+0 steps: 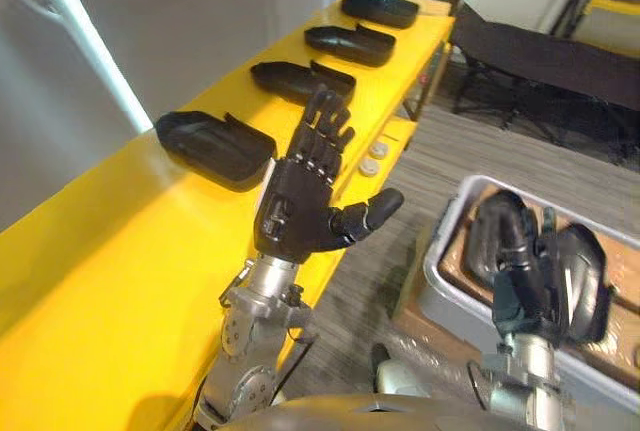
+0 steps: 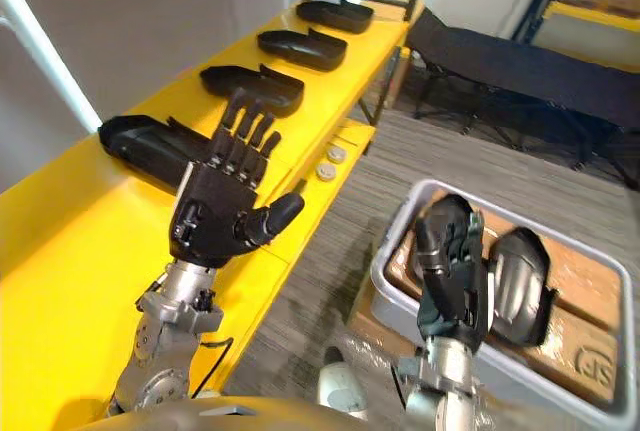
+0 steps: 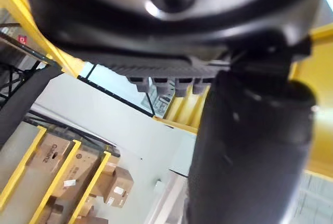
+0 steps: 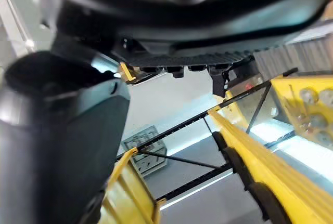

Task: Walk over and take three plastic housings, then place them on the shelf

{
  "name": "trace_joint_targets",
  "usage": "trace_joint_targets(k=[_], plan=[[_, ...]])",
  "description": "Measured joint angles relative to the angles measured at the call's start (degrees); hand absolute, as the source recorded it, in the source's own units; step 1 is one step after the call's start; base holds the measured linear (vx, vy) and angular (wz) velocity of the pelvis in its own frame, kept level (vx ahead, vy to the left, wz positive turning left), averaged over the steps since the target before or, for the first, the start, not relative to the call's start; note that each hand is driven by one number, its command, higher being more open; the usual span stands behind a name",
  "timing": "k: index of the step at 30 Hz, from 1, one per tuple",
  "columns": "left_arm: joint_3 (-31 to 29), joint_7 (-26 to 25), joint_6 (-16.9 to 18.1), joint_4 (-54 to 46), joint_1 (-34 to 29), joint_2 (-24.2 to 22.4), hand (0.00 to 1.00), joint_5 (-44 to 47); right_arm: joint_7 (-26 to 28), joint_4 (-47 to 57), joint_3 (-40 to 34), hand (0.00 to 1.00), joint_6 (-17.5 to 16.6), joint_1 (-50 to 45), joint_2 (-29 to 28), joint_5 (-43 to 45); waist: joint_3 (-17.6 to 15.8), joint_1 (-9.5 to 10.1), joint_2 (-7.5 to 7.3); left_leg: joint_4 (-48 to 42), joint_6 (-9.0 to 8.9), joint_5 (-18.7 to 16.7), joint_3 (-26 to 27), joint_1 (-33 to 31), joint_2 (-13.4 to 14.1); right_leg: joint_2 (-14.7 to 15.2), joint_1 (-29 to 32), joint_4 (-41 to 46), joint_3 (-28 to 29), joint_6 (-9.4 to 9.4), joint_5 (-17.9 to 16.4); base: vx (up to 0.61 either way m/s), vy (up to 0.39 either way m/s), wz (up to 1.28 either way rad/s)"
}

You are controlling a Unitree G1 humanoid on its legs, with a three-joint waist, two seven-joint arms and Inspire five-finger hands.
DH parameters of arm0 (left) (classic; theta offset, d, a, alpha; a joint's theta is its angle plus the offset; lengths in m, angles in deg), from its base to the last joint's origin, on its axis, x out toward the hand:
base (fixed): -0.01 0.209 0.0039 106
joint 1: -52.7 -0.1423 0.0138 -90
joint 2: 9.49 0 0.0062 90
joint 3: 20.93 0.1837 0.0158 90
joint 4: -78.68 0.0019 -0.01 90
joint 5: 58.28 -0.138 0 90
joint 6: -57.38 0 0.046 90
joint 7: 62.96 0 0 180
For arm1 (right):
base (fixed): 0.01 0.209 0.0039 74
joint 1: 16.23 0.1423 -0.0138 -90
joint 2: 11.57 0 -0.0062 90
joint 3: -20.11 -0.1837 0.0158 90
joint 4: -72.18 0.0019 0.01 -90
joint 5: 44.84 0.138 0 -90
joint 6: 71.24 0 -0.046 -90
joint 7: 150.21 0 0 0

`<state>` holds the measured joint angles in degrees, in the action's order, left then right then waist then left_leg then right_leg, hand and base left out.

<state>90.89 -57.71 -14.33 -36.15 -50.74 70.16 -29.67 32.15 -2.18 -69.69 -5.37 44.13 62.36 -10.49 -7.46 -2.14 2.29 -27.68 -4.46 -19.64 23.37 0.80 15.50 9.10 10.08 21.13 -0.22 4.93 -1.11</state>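
Observation:
Several black plastic housings lie in a row on the yellow shelf (image 1: 110, 261); the nearest housing (image 1: 213, 146) is just left of my left hand (image 1: 300, 206), and the others (image 1: 350, 43) run toward the far end. The left hand is raised above the shelf's front edge, open, with straight fingers and nothing in it. Low on the right, my right hand (image 2: 450, 261) hangs over a grey bin (image 2: 385, 276). Its fingers are relaxed and hold nothing. Another black housing (image 2: 520, 286) lies in the bin just right of this hand, on brown card.
Two small white round parts (image 1: 372, 159) sit on a lower yellow ledge beside the shelf. A dark folding cot (image 1: 550, 51) stands at the back right, over grey wood-pattern floor (image 1: 480, 151). A grey wall runs along the shelf's left side.

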Motion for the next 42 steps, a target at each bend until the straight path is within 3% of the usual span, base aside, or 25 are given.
trace_joint_targets(k=[3, 5, 6, 7, 9, 10, 11, 12, 13, 14, 15, 17, 18, 19, 20, 22, 24, 26, 31, 32, 35, 37, 39, 42], plan=[[-4.37, 0.26, 0.09, 2.26, 0.04, 0.13, 1.0, 0.03, -1.0, -4.12, 5.7, 1.0, -0.17, 7.24, 0.61, -0.51, 0.12, 2.11, 0.0, 2.1, -2.17, 3.24, 0.52, -0.51, 3.3, 5.85, -1.34, 8.41, -4.34, -3.65, -2.22, -0.03, -0.197, -0.4], [-7.32, 1.43, -0.12, 4.43, -0.62, 0.92, 1.0, 0.2, -1.32, -7.66, 8.41, 1.0, 0.97, 10.9, 0.53, -0.92, 0.52, 3.35, -0.64, 4.26, -4.35, 6.1, 0.38, -1.64, 5.18, 10.08, -1.66, 11.26, -4.36, -3.92, -1.9, -0.04, -0.358, -0.18], [-8.98, 2.11, -0.99, 4.97, -1.02, 2.03, 1.0, 0.37, -1.66, -9.07, 9.06, 1.0, 2.63, 12.37, 0.09, -1.25, 1.0, 3.66, -2.37, 5.53, -6.02, 8.21, -0.24, -2.34, 5.56, 12.4, -2.34, 9.48, -4.46, -5.88, 4.02, -0.03, -0.595, -0.01], [-9.62, 2.65, -1.58, 6.36, -1.11, 2.89, 1.0, 0.46, -2.76, -10.41, 9.29, 1.0, 3.84, 12.82, 0.01, -2.44, 0.97, 3.8, -2.29, 7.4, -6.74, 10.15, -2.24, -2.61, 6.19, 10.48, -3.14, 8.33, -4.9, -3.92, 4.05, -0.02, -0.513, -0.09], [-8.32, 2.89, -3.86, 7.31, -2.62, 2.1, 1.0, 0.82, -4.52, -12.0, 8.13, 1.0, 5.78, 12.03, 2.19, -3.19, 1.92, 3.88, 0.73, 13.07, -6.15, 13.3, -5.67, -1.14, 7.84, 7.11, -1.47, 8.98, -5.63, -3.96, 3.8, 0.02, -0.366, -0.4], [-7.27, 3.05, -4.63, 7.1, -2.84, 1.6, 1.0, 1.27, -5.54, -12.92, 6.87, 1.0, 6.86, 11.32, 2.93, -5.67, 1.43, 3.2, 1.91, 14.93, -8.03, 15.86, -5.18, 0.67, 9.6, 5.59, 0.37, 12.27, -5.32, -2.32, 3.01, 0.07, -0.433, -0.59], [-7.23, 3.02, -4.63, 6.97, -2.81, 1.63, 1.0, 1.53, -5.76, -13.25, 6.1, 1.0, 7.46, 11.07, 3.41, -6.94, 0.85, 2.68, 1.8, 15.25, -8.91, 16.52, -4.12, 2.02, 10.91, 5.6, 1.23, 12.59, -4.97, 0.69, -1.42, 0.07, -0.371, -0.66], [-7.72, 2.53, -4.57, 6.83, -2.8, 1.93, 1.0, 2.63, -5.73, -13.12, 6.22, 1.0, 8.74, 10.19, 3.46, -7.78, 0.96, 2.13, 0.13, 15.34, -9.67, 16.93, -3.04, 3.33, 10.71, 5.26, -0.14, 6.9, -6.23, 3.94, -3.02, 0.04, -0.404, -0.71], [-8.94, 1.73, -4.53, 7.13, -2.51, 1.66, 1.0, 2.89, -5.5, -13.01, 6.31, 1.0, 10.11, 9.55, 3.69, -9.46, 0.98, 1.24, -1.2, 14.91, -9.85, 17.02, -2.78, 3.97, 11.43, 4.71, -1.6, 4.42, -8.51, 6.36, -7.93, 0.03, -0.328, -0.68], [-9.48, 0.54, -4.53, 7.68, -1.91, 0.86, 1.0, 3.5, -5.35, -12.95, 5.77, 1.0, 10.82, 9.77, 4.72, -10.02, 0.95, 0.1, -1.16, 14.21, -9.78, 17.52, -3.56, 3.46, 13.59, 2.83, -1.76, 4.03, -9.92, 5.86, -10.53, 0.06, -0.496, -0.33], [-9.14, -0.93, -4.65, 9.77, -0.5, -0.35, 1.0, 5.2, -5.31, -12.96, 3.55, 1.0, 11.86, 9.49, 5.79, -11.14, 0.05, -1.46, 0.12, 12.52, -6.69, 20.09, -5.63, 1.43, 15.87, 0.48, -1.78, 4.53, -11.12, 4.51, -11.13, 0.04, -0.393, 0.04], [-8.09, -2.02, -4.72, 11.6, -0.41, -1.11, 1.0, 7.64, -5.51, -12.91, 1.36, 1.0, 12.69, 8.49, 6.52, -11.73, -0.72, -2.77, -0.87, 8.77, 1.17, 26.21, -7.53, -1.84, 16.08, 0.3, -2.69, 4.19, -12.03, 2.7, -11.69, 0.02, -0.407, 0.18], [-6.92, -2.14, -4.69, 13.16, -0.69, -1.4, 1.0, 9.13, -6.22, -11.95, -0.09, 1.0, 12.65, 7.28, 6.9, -13.49, -1.47, -2.78, -1.54, 5.72, 1.74, 25.49, -8.55, -3.97, 15.43, 0.65, -4.09, 2.45, -11.92, 1.46, -11.34, 0.0, -0.304, -0.14], [-5.26, -2.14, -4.67, 13.66, -1.27, -1.92, 1.0, 9.14, -7.01, -10.62, -1.96, 1.0, 12.64, 6.95, 7.74, -13.65, -1.65, -2.35, -1.31, 4.92, -2.01, 20.41, -10.27, -4.46, 11.63, 0.6, -4.37, 0.95, -11.05, 0.54, -10.93, 0.0, -0.193, -0.35], [-4.3, -2.17, -4.5, 13.62, -1.65, -1.94, 1.0, 8.98, -7.53, -9.92, -2.66, 1.0, 12.51, 7.05, 8.06, -13.69, -1.74, -2.16, -0.94, 4.96, -2.4, 18.32, -11.01, -4.45, 9.35, 0.44, -4.36, 0.42, -10.19, 0.19, -10.7, 0.01, -0.091, -0.71], [-2.14, -2.2, -4.37, 13.3, -3.24, -2.07, 1.0, 8.73, -9.93, -7.41, -3.46, 1.0, 12.26, 6.97, 8.98, -14.92, -1.43, -2.14, 0.54, 5.94, -1.13, 10.95, -12.3, -3.86, 1.93, -1.28, -3.98, -1.39, -6.44, -0.6, -9.6, 0.04, -0.041, -0.9], [-2.31, -2.7, -3.79, 13.31, -3.51, -1.93, 1.0, 8.77, -11.72, -6.11, -3.73, 1.0, 12.16, 6.83, 8.93, -16.8, -1.18, -1.69, 0.42, 9.45, -0.54, 9.27, -13.38, -2.01, -1.34, -2.21, -2.1, -1.19, -2.93, -0.62, -9.11, 0.04, 0.025, -0.98], [-2.95, -3.15, -2.93, 13.3, -3.2, -1.6, 1.0, 8.78, -13.69, -6.07, -4.73, 1.0, 11.7, 6.58, 8.85, -20.33, -0.71, -1.79, 1.14, 13.06, -0.54, 9.13, -12.5, -0.96, -2.3, -2.52, 0.85, -0.38, -0.97, -0.09, -8.22, 0.01, 0.057, -0.72], [-4.72, -3.25, -2.46, 13.36, -2.04, -0.04, 1.0, 8.68, -18.57, -9.42, -11.85, 1.0, 11.4, 6.39, 8.59, -23.16, -1.37, -2.69, 0.22, 13.88, -2.04, 7.84, -10.49, -1.66, -4.54, -0.9, 1.72, -4.37, -0.11, 2.08, -3.59, -0.04, 0.144, -0.22], [-4.83, -3.24, -2.41, 13.34, -1.3, 0.46, 1.0, 8.68, -19.33, -11.36, -14.0, 1.0, 11.2, 7.11, 8.23, -22.64, -1.59, -2.64, -0.15, 13.72, -2.32, 7.24, -10.62, -2.66, -5.07, -0.38, 1.72, -6.7, -0.3, 2.58, -1.65, -0.12, 0.166, -0.06], [-5.83, -3.24, -2.44, 13.33, 1.1, 2.52, 1.0, 8.65, -23.2, -17.87, -17.53, 1.0, 10.84, 11.18, 6.01, -22.66, -3.3, -2.24, -2.59, 10.27, -1.08, 6.39, -11.51, -8.09, -6.63, 1.45, 1.4, -14.94, -1.67, 3.51, 4.9, -0.16, 0.151, 0.02], [-6.88, -3.25, -2.44, 13.33, 2.45, 3.13, 1.0, 8.65, -25.16, -22.75, -19.3, 1.0, 10.82, 14.04, 6.3, -22.7, -4.58, -1.64, -3.35, 7.62, -0.46, 5.78, -12.31, -11.3, -6.9, 2.23, 1.25, -18.26, -3.24, 3.48, 7.7, -0.15, 0.101, 0.14], [-7.35, -3.25, -2.44, 13.33, 4.02, 3.55, 1.0, 8.67, -28.81, -29.07, -21.53, 1.0, 10.87, 18.64, 7.75, -23.37, -6.7, -0.59, -3.3, 4.32, -0.15, 4.76, -13.33, -13.95, -6.99, 2.6, 0.94, -20.03, -4.97, 3.55, 9.32, -0.16, 0.08, 0.22], [-8.3, -3.26, -2.39, 13.33, 5.09, 4.0, 1.0, 8.66, -34.34, -33.8, -22.26, 1.0, 10.9, 25.16, 12.11, -24.84, -9.44, 0.82, -2.02, -0.59, 0.08, 3.36, -15.3, -18.88, -7.02, 2.51, 1.9, -21.4, -6.55, 4.11, 10.07, -0.14, 0.036, 0.22]])
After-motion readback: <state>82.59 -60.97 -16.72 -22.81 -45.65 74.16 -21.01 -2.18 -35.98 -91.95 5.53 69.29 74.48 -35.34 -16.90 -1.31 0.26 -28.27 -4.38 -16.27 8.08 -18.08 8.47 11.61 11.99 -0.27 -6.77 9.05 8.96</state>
